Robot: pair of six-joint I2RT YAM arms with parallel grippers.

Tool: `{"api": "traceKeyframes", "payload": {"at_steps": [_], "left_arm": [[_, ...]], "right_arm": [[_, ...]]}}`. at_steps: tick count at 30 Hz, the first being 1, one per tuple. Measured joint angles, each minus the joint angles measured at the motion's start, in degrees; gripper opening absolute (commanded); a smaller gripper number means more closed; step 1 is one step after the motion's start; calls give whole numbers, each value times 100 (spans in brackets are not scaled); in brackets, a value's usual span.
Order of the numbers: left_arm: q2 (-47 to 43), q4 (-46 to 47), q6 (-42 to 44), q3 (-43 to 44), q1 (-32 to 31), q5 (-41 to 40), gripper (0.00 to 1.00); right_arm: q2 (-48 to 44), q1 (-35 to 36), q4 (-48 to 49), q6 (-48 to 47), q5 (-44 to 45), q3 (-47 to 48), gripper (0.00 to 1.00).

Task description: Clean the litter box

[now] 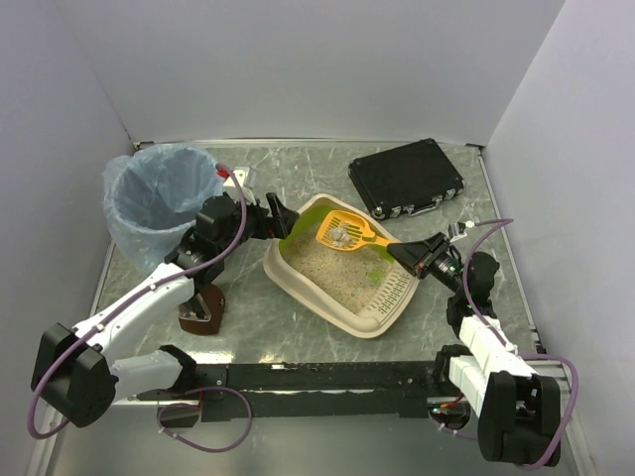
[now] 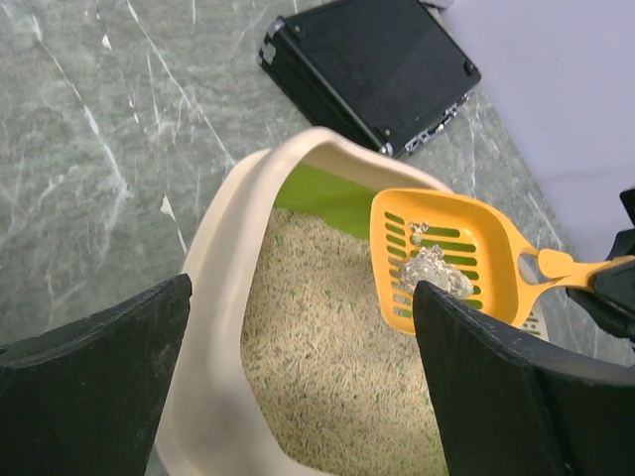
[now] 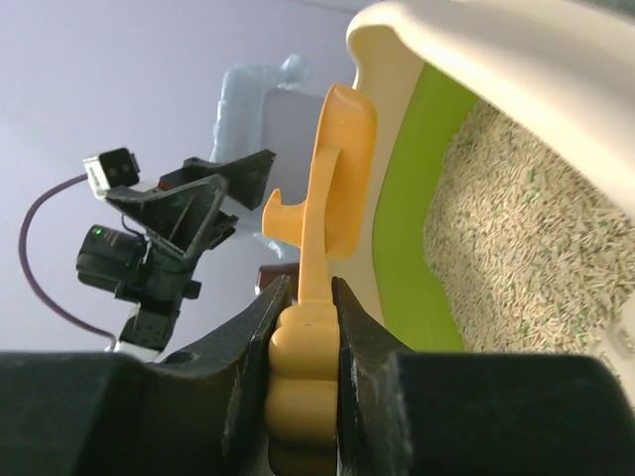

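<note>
- Holding the yellow scoop (image 1: 345,231) by its handle, my right gripper (image 1: 409,252) is clamped tight; the scoop head hangs over the far end of the litter box (image 1: 288,273), which sits mid-table.
- A pale clump (image 2: 432,270) rests in the scoop. It is probably waste, though the view is too coarse to be sure.
- My left gripper (image 1: 281,220) is spread wide and holds nothing, just beside the box's far-left rim.
- Progress: one load is lifted but not yet dumped. The bin with the blue bag (image 1: 159,198) stands well apart on the left. I judge that the carry and more sifting remain.
- Surface: a grey-green marbled table (image 1: 298,342), with a black case (image 1: 407,177) behind the box. Plain pale walls enclose three sides.
</note>
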Motion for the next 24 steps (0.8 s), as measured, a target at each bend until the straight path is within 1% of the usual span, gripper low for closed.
{"api": "traceKeyframes", "payload": {"at_steps": [4,9,12,14,15,16,18,19,21,22,24], "left_arm": [[-74,-26,-37,-129,-50,-2,97],[-107,-50,-28,-260,-133,-37,97],[186,-179,74,-153,-188,-142,98],[579,-446,166,94,-267,-350,97],[782,-560,192,212,-310,-492,95],[909,-629,214,289,-343,-584,91],[1180,-828,249,444,-420,-800,89],[1266,-898,282,470,-452,-898,86],[1309,-1019,319,472,-494,-1016,82],[1318,-1071,343,472,-520,-1082,76],[1333,-1108,376,474,-555,-1180,70]], "right_arm": [[-15,-26,-179,-96,-20,70,0],[-15,-26,-44,11,-35,120,0],[-50,-26,-52,39,-39,120,0],[-83,-26,-33,83,-39,120,0],[-96,-26,-4,105,-42,120,0],[-109,-28,17,127,-42,120,0],[-136,-39,42,160,-42,120,0],[-149,-50,42,175,-39,120,0],[-153,-63,52,212,-39,120,0],[-153,-66,61,216,-39,120,0],[-151,-72,94,238,-39,122,0]]}}
